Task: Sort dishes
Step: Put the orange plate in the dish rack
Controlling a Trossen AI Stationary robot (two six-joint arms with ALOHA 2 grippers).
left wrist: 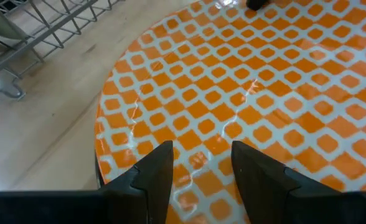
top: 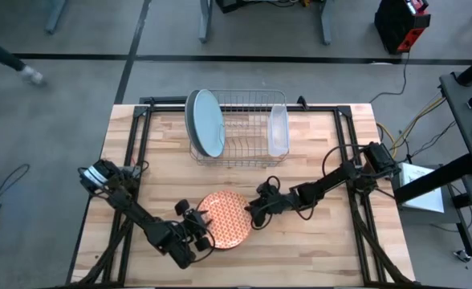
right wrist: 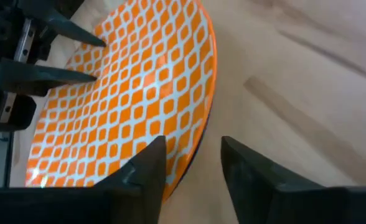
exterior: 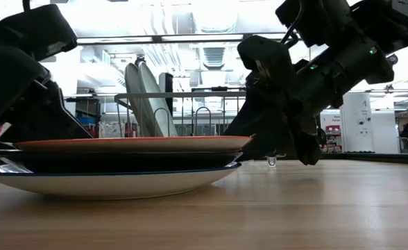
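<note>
The orange-and-white patterned plate (top: 224, 219) (exterior: 134, 144) lies on top of a stack near the table's near edge. Under it are a dark plate (exterior: 121, 161) and a pale plate with a blue rim (exterior: 114, 182), which rests on the table. My left gripper (top: 202, 227) (left wrist: 201, 158) is open, its fingers over the plate's left rim. My right gripper (top: 250, 212) (right wrist: 192, 158) is open at the plate's right rim (right wrist: 203, 124), one finger above the plate and one outside it. Two large grey and pale blue plates (top: 205, 122) stand on edge in the wire rack (top: 244, 108). My left gripper stands open over the orange plate's left rim (left wrist: 117, 155), slanting down from the near left; I cannot tell whether its fingertips touch the plate. My right gripper stands open astride the right rim, coming from the right; I cannot tell whether a finger touches it.
The wire rack sits at the table's far middle, with a clear plastic tub (top: 278, 130) standing in its right end. Bare wood lies between the rack and the stack, and to the right of it (top: 316, 233). Black frame rails run along the table's left and right sides.
</note>
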